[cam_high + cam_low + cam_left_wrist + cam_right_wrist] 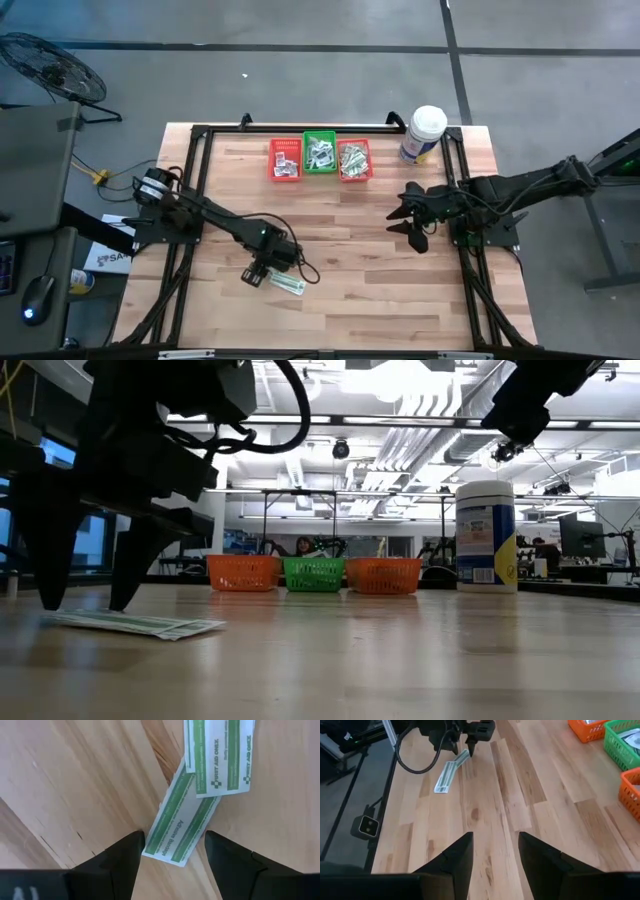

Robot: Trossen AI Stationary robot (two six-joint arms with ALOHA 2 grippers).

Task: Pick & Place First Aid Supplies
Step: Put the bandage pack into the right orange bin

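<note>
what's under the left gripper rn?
Three green-and-white bandage strips lie flat on the table, overlapping. The left gripper is open, its fingers straddling the nearest strip's end. The part of that strip beneath the other strips is covered.

three baskets (320, 158) sit in a row at the table's (380, 290) twelve o'clock edge, the tub (422, 134) at one o'clock, three overlapping packets (288, 284) near seven o'clock.
</note>
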